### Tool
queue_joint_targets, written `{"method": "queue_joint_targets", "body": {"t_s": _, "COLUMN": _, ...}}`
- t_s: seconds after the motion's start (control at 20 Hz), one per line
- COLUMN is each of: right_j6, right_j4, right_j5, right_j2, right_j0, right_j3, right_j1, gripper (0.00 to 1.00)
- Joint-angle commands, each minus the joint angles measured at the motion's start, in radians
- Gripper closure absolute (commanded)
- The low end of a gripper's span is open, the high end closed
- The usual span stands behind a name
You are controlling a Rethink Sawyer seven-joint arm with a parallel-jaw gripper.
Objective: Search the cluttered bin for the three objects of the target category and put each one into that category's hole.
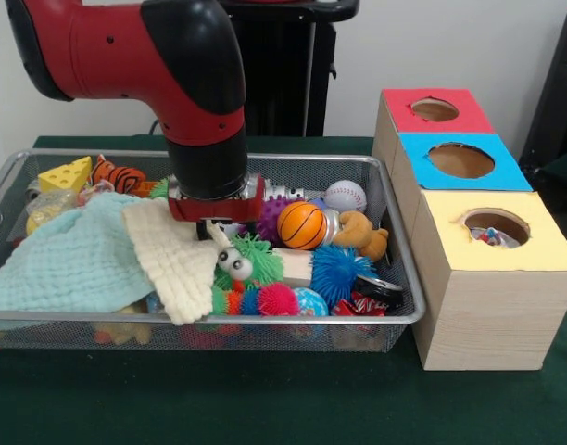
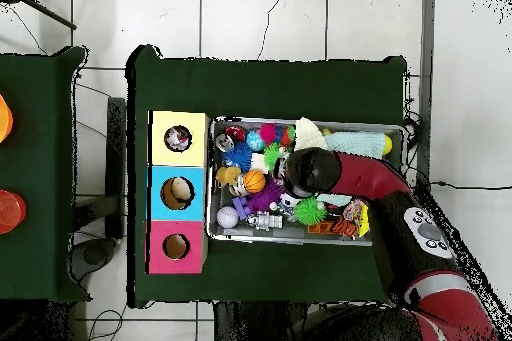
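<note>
The wire mesh bin (image 1: 406,278) holds many toys; it also shows in the overhead view (image 2: 211,219). My gripper (image 1: 212,226) reaches down into the bin's middle, at the edge of a cream knitted cloth (image 1: 170,255) and beside a green fuzzy toy (image 1: 248,260); its tips are hidden among the toys. From overhead the arm's end (image 2: 311,172) covers it. A crinkly printed wrapper (image 1: 492,235) lies inside the yellow-topped hole (image 1: 496,225), which also shows from overhead (image 2: 178,138). A crumpled clear wrapper (image 1: 44,206) lies at the bin's left, partly under a mint cloth (image 1: 66,260).
The blue-topped hole (image 1: 460,159) and red-topped hole (image 1: 434,109) stand behind the yellow one. In the bin are a basketball toy (image 1: 301,225), a white baseball (image 1: 345,196), a blue spiky ball (image 1: 338,273), a cheese wedge (image 1: 67,174) and a tiger toy (image 1: 117,175).
</note>
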Motion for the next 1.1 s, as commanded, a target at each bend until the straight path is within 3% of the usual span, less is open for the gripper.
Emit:
{"method": "queue_joint_targets", "body": {"t_s": 0.05, "right_j6": -0.05, "right_j4": -0.009, "right_j5": 0.036, "right_j2": 0.068, "right_j0": 0.007, "right_j3": -0.088, "right_j1": -0.005, "gripper": 0.0}}
{"method": "queue_joint_targets", "body": {"t_s": 0.1, "right_j6": -0.045, "right_j4": -0.001, "right_j5": 0.049, "right_j2": 0.07, "right_j0": 0.008, "right_j3": -0.087, "right_j1": -0.002, "gripper": 0.0}}
{"method": "queue_joint_targets", "body": {"t_s": 0.15, "right_j6": -0.044, "right_j4": 0.001, "right_j5": 0.039, "right_j2": 0.075, "right_j0": 0.005, "right_j3": -0.08, "right_j1": 0.001, "gripper": 1.0}}
{"method": "queue_joint_targets", "body": {"t_s": 0.35, "right_j6": -0.069, "right_j4": -0.005, "right_j5": -0.006, "right_j2": 0.108, "right_j0": -0.016, "right_j3": -0.059, "right_j1": 0.007, "gripper": 1.0}}
{"method": "queue_joint_targets", "body": {"t_s": 0.8, "right_j6": -0.049, "right_j4": -0.015, "right_j5": -0.038, "right_j2": 0.106, "right_j0": -0.007, "right_j3": -0.036, "right_j1": -0.002, "gripper": 1.0}}
{"method": "queue_joint_targets", "body": {"t_s": 0.95, "right_j6": 0.006, "right_j4": 0.013, "right_j5": -0.016, "right_j2": 0.089, "right_j0": 0.012, "right_j3": -0.013, "right_j1": -0.032, "gripper": 1.0}}
{"method": "queue_joint_targets", "body": {"t_s": 1.1, "right_j6": 0.021, "right_j4": 0.021, "right_j5": -0.006, "right_j2": 0.093, "right_j0": 0.033, "right_j3": 0.045, "right_j1": -0.118, "gripper": 1.0}}
